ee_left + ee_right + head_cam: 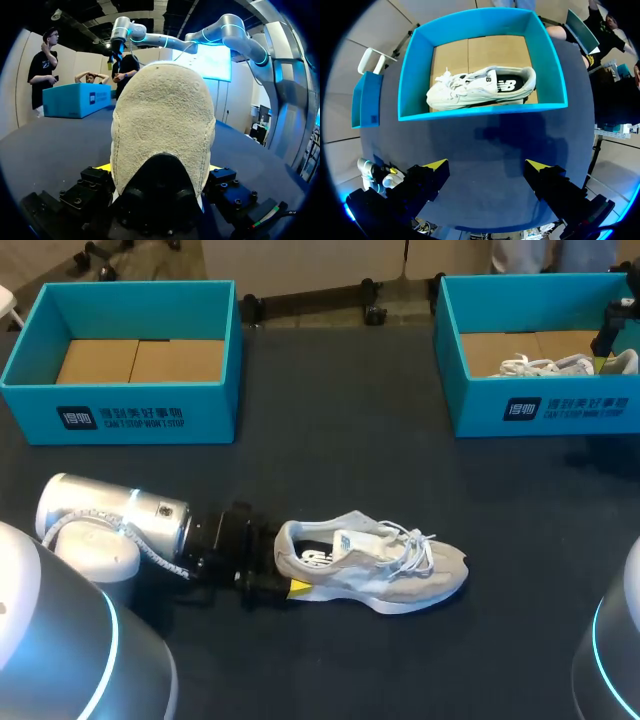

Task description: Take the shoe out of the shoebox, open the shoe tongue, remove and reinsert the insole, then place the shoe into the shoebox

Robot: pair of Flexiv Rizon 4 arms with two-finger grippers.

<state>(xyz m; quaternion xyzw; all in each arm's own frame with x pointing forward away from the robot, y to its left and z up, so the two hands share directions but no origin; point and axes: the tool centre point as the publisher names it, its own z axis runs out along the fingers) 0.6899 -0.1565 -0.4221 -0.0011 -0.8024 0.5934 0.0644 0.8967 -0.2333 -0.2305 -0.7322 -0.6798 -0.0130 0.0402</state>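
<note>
Head view: shoe sits on its sole on the table, outside both boxes, toe toward my right. Left gripper is at its heel, one yellow tip showing beneath. Left shoebox shows only its cardboard floor; right shoebox holds a second shoe. Laces lie loose over the tongue; cannot tell whether the insole is seated. Left wrist view: the heel fills the space between the fingers, which pinch it from both sides. Risk, as I judge it: the hold is on the heel only, so on a lift the toe may sag or swing, the soft collar could fold and slip free, and loose laces could catch a box wall. Right wrist view: right gripper hangs above the table just in front of the right shoebox, fingers spread wide with nothing between them. Risk: an off-centre descent would land a fingertip on the near wall rather than on the second shoe, which sits on its sole.
</note>
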